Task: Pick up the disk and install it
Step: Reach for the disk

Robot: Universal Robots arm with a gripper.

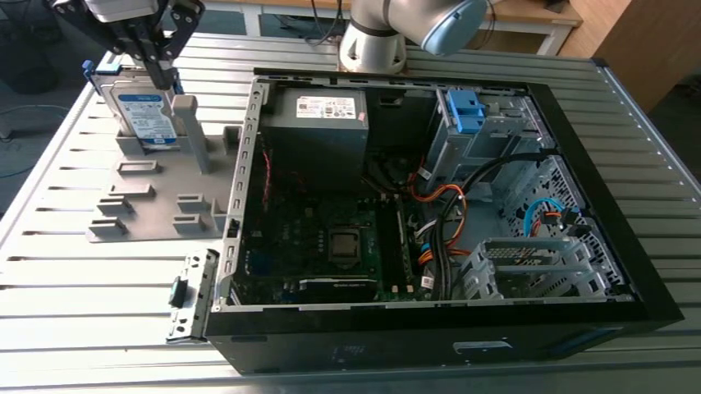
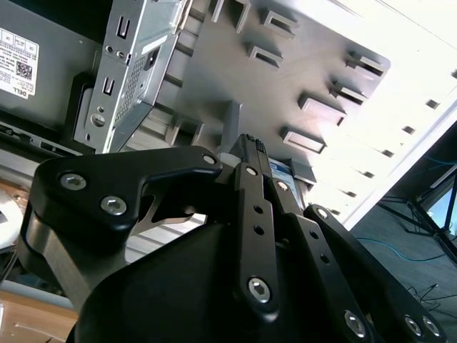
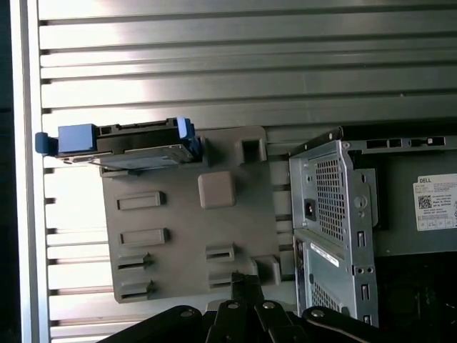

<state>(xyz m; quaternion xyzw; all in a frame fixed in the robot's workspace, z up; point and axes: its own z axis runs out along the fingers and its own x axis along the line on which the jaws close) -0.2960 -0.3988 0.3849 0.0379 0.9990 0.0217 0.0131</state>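
Little is done; the disk (image 1: 144,115) stands on edge in the grey holder (image 1: 143,205), just below the hand (image 1: 164,80), not yet lifted; the hand's fingers look drawn together with nothing between them, and whether they touch the disk I cannot tell; the open case (image 1: 438,345) lies well off to the hand's side, without the disk, so pick-up and fitting are both left; the desk (image 1: 77,279) is slatted metal, brightly lit; wooden furniture (image 1: 641,41) stands beyond the case.

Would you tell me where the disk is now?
The disk stands on edge on the grey fixture plate at the exterior view's left, beside the open computer case.
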